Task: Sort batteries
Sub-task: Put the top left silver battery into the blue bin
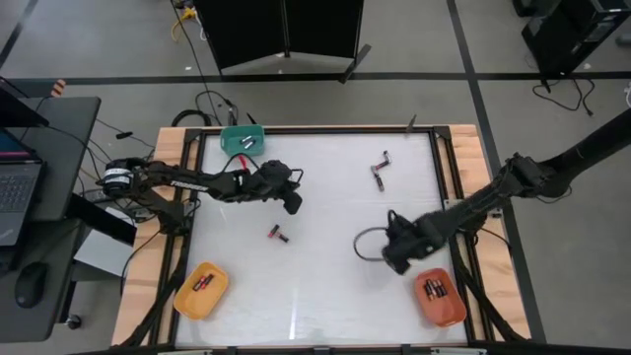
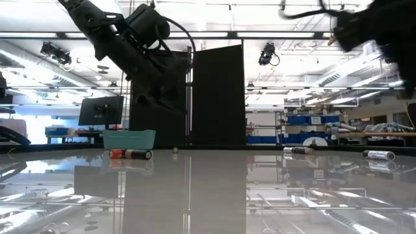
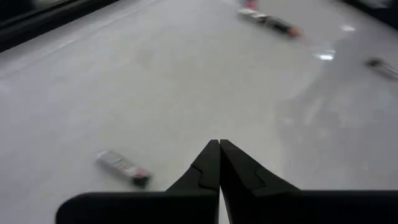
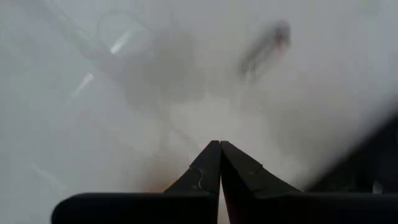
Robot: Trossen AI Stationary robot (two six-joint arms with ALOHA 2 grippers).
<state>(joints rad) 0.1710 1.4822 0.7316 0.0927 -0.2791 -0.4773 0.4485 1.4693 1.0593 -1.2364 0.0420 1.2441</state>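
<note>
1. Across the middle of the high view lies a smooth, glossy white table (image 1: pixel 315 286) framed by pale wooden edges; in the low view its surface mirrors the room's ceiling lights.
2. Three shallow plastic trays sit at its margins: a green tray (image 1: pixel 242 139) at upper left, a yellow tray (image 1: pixel 201 290) at lower left, an orange tray (image 1: pixel 439 297) at lower right. Each holds small batteries.
3. The left gripper (image 1: pixel 292 204) is extended from the left edge toward centre, raised above the surface. In the left wrist view its dark tapered fingers (image 3: pixel 208 165) meet tip to tip, closed on nothing.
4. The right gripper (image 1: pixel 395 260) reaches in from the upper right, hanging just beside the orange tray. In the right wrist view its fingers (image 4: pixel 208 160) are likewise pressed together, empty.
5. Two loose batteries (image 1: pixel 278 233), slim cylinders, dark with red ends, lie close together left of centre, below the left gripper.
6. Three more batteries (image 1: pixel 380 174) lie close together right of centre, toward the upper part.
</note>
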